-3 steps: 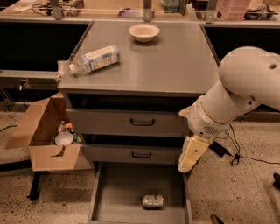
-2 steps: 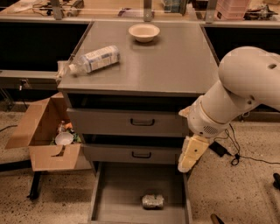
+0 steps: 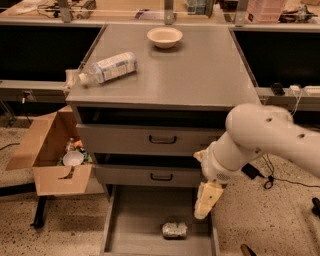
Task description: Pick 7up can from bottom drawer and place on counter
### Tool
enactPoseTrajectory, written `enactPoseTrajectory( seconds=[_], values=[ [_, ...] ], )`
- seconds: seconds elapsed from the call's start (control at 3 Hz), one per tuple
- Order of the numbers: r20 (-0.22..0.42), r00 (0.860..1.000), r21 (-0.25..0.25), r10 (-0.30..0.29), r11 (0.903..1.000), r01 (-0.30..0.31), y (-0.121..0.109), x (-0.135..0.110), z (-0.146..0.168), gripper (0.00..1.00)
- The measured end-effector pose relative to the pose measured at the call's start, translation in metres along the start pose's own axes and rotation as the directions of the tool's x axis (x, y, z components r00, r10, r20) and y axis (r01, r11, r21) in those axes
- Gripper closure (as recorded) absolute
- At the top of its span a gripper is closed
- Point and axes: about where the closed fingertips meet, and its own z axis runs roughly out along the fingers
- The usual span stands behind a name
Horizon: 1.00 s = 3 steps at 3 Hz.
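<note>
The 7up can (image 3: 174,229) lies on its side on the floor of the open bottom drawer (image 3: 135,220), near the front right. My gripper (image 3: 206,201) hangs from the white arm at the drawer's right wall, above and to the right of the can, apart from it. The grey counter (image 3: 195,75) is the cabinet's top, above the two shut drawers with dark handles.
A clear plastic bottle (image 3: 107,67) lies on the counter's left side and a cream bowl (image 3: 164,36) stands at its back. An open cardboard box (image 3: 52,152) with clutter sits left of the cabinet. A wooden worktop (image 3: 125,10) runs behind.
My arm has shifted slightly; my gripper sits a little lower, toward the drawer. The can has not moved.
</note>
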Motion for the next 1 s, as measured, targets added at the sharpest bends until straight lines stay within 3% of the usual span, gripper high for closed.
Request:
enactPoseTrajectory(
  seconds=[0.33,0.67,1.0],
  values=[
    [0.023,0.999,0.009,-0.024,0.9997,0.023,0.018,0.04,0.084,0.0],
    [0.068,0.998,-0.002,-0.019,0.9998,0.019,0.027,0.064,0.145,0.0],
    [0.067,0.998,-0.005,-0.021,0.9998,0.021,0.026,0.066,0.151,0.0]
  ],
)
